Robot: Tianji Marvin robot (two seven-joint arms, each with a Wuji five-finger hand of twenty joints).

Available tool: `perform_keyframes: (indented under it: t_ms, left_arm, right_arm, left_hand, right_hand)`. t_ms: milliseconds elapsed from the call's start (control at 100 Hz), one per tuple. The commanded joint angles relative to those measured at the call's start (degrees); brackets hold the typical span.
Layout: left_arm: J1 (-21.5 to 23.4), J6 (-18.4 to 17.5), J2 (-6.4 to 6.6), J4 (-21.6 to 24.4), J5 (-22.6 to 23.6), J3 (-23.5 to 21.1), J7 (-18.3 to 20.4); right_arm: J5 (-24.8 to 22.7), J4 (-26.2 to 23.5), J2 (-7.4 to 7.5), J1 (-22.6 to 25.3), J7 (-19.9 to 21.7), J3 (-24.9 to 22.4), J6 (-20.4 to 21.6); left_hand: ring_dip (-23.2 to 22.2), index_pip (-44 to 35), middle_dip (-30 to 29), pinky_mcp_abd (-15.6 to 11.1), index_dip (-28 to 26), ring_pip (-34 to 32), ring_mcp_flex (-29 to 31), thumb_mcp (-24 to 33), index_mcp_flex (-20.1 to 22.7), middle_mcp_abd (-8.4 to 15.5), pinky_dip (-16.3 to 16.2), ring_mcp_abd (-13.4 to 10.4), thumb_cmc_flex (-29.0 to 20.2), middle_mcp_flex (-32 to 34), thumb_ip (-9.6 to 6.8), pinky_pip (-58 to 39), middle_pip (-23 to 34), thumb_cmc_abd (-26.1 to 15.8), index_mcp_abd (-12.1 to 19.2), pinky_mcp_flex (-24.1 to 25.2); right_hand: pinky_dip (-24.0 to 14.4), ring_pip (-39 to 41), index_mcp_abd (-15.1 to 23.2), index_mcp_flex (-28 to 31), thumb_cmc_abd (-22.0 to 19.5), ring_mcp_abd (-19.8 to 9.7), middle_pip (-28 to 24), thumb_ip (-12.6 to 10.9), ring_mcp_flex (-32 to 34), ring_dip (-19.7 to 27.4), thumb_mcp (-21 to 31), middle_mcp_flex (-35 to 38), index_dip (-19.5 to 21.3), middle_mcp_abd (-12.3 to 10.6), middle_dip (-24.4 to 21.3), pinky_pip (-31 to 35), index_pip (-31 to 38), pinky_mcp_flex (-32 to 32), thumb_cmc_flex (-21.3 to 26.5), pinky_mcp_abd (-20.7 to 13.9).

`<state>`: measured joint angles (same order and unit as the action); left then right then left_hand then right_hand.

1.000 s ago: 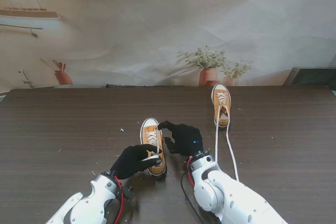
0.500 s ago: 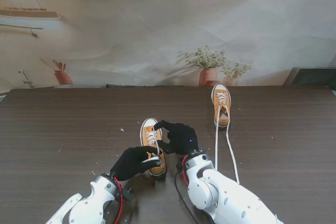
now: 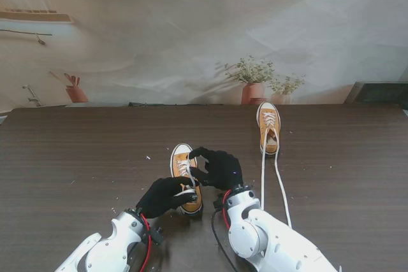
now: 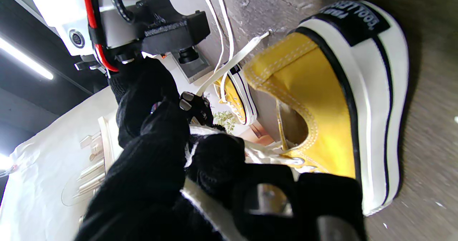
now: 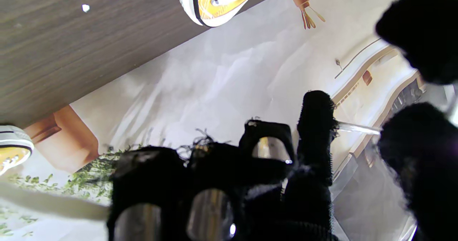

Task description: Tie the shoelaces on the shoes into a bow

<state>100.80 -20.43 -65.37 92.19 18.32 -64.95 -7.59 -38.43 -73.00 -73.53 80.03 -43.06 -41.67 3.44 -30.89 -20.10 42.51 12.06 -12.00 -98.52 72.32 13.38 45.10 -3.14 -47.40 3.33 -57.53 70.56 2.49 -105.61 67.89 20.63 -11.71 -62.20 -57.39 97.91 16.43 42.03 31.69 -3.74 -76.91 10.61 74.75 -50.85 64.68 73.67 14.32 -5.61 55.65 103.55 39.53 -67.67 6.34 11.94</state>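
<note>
The counter (image 3: 76, 157) is dark wood, and two yellow shoes stand on it. The near shoe (image 3: 185, 176) lies directly between the two hands, with its long axis running away from me, heel toward me. The far shoe (image 3: 268, 127) is well apart, beyond the right hand, and its loose laces (image 3: 275, 179) trail back past that hand's outer side.

The right hand (image 3: 221, 169) is just beside the near shoe, its fingers (image 3: 199, 153) curled over the lacing; I cannot tell if they truly hold a lace. The left hand (image 3: 164, 196) is at the heel end, and in the left wrist view its fingers are closed on a white lace (image 4: 195, 194) of the near shoe.

I judge the bow is not yet formed. The left hand is nearer to me than the right, and the lace must cross the shoe's axis between them.
</note>
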Motion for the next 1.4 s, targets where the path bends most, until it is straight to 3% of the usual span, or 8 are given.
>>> perform_keyframes:
  t_ms: [0,240,540,670,880,1010,1180,1390]
  left_arm:
    - [0.2,0.4,-0.07,0.5,0.3,0.4,1.1]
    - [0.4,0.5,-0.34,0.5,0.6,0.3,-0.1]
    - [1.8,-1.6,-0.74,1.3,1.5,-0.3,-2.6]
    - [3.1,-2.0,-0.67,2.5,2.0,-1.2,-2.8]
    - [4.2,-2.1,-0.50,3.8,2.4,-2.0,-2.6]
    - [4.4,-1.4,-0.32,4.1,2.3,-2.2,-1.8]
    - [3.8,-0.2,-0.21,3.7,1.7,-1.5,-0.9]
    - [2.8,0.7,-0.30,2.8,1.1,-0.8,-0.7]
  right_arm:
    - [0.9,-0.3,-0.41,0.3,0.9,-0.2,0.6]
    - [4.9,0.0,-1.02,0.9,3.1,-0.6,2.8]
    - [3.8,0.8,-0.90,-0.1,3.0,0.2,2.0]
    - [3.0,1.3,-0.71,-1.0,3.6,0.8,1.6]
    - [1.2,4.5,-1.16,-3.7,2.3,3.5,1.9]
    - [0.0,6.6,-1.56,-5.5,1.2,5.4,1.7]
    - [0.4,8.5,-2.42,-6.6,0.4,6.7,2.0]
    - [2.1,9.0,-3.00,-6.4,0.0,6.1,3.5]
  left_hand:
    - [0.1,-1.3,0.8,-7.8,0.6,-3.3,0.5,-0.2,2.2,-3.7,0.5,-4.2,0.8,4.1,-0.10,-14.4,3.5,-1.6,4.1,-1.4]
    - [0.2,0.0,0.8,-7.6,0.5,-3.0,0.5,-0.5,2.3,-3.0,0.8,-4.1,1.7,3.8,-0.12,-14.4,3.3,-2.2,4.2,-1.3]
    - [0.2,-2.4,0.9,-7.2,-1.8,-2.9,0.5,-1.3,3.2,-3.2,1.1,-4.0,-0.2,3.8,-0.03,-14.4,3.3,-1.4,5.9,-1.3]
    - [0.2,-2.8,0.9,-7.2,-2.0,-2.9,0.5,-1.7,2.9,-3.2,1.1,-4.0,-0.3,3.8,-0.08,-14.4,3.3,-1.7,5.9,-1.3]
    - [0.2,-3.0,0.9,-7.4,-1.9,-2.9,0.5,-2.2,2.8,-2.9,1.1,-4.0,-0.4,3.8,-0.18,-14.4,3.4,-2.0,5.6,-1.3]
    - [0.2,-3.0,0.9,-7.4,-1.8,-2.9,0.5,-2.5,2.8,-2.9,1.1,-4.0,-0.4,3.7,-0.23,-14.4,3.4,-2.3,5.2,-1.3]
    - [0.2,-2.7,1.0,-7.5,-1.4,-2.9,0.5,-2.8,2.7,-2.6,1.1,-4.0,-0.4,3.7,-0.36,-14.4,3.3,-2.7,4.2,-1.3]
    - [0.2,-2.3,1.0,-7.6,-1.1,-2.9,0.5,-3.1,2.7,-2.6,1.1,-4.0,-0.4,3.6,-0.45,-14.4,3.3,-2.8,4.0,-1.3]
  right_hand:
    - [-1.3,4.4,-5.2,-0.5,-3.9,-0.8,-1.8,1.2,0.6,-1.2,-6.7,3.8,-1.5,3.2,0.7,16.4,-3.8,-1.9,-5.9,0.8]
    - [-1.7,4.4,-5.2,-1.4,-8.2,-0.2,-1.5,0.8,0.6,-1.2,-12.0,3.6,-1.7,4.0,0.8,16.4,-4.4,-1.9,-6.8,1.8]
    - [-1.8,4.7,-0.8,-0.1,-0.2,0.1,-1.7,0.0,0.6,-1.6,-3.7,4.5,-0.9,3.0,1.0,16.4,-2.7,-1.9,1.3,2.0]
    - [-1.5,4.6,0.4,-0.5,8.5,-0.7,-1.9,0.1,0.6,-1.8,0.4,4.7,-0.4,1.9,1.2,16.4,-1.9,-1.8,6.1,1.9]
    - [-0.3,4.5,1.2,-0.3,15.6,-1.5,-2.1,1.0,0.7,-1.9,4.4,5.0,0.1,0.7,1.3,16.4,-1.0,-1.8,6.6,1.0]
    - [0.7,4.3,0.2,-0.3,19.5,-2.4,-2.1,2.2,0.7,-1.9,6.5,5.0,0.0,0.1,1.3,16.4,-1.2,-1.8,2.6,-0.4]
    - [0.4,4.2,-0.3,0.8,15.2,-2.5,-2.0,2.9,0.7,-1.9,5.0,5.0,-0.4,0.4,1.2,16.4,-1.8,-1.9,-3.3,-0.9]
    - [-0.6,4.3,-0.4,1.2,2.3,-1.5,-1.8,2.4,0.7,-1.7,-1.7,4.9,-0.9,1.9,1.1,16.4,-2.6,-1.9,-9.1,0.1]
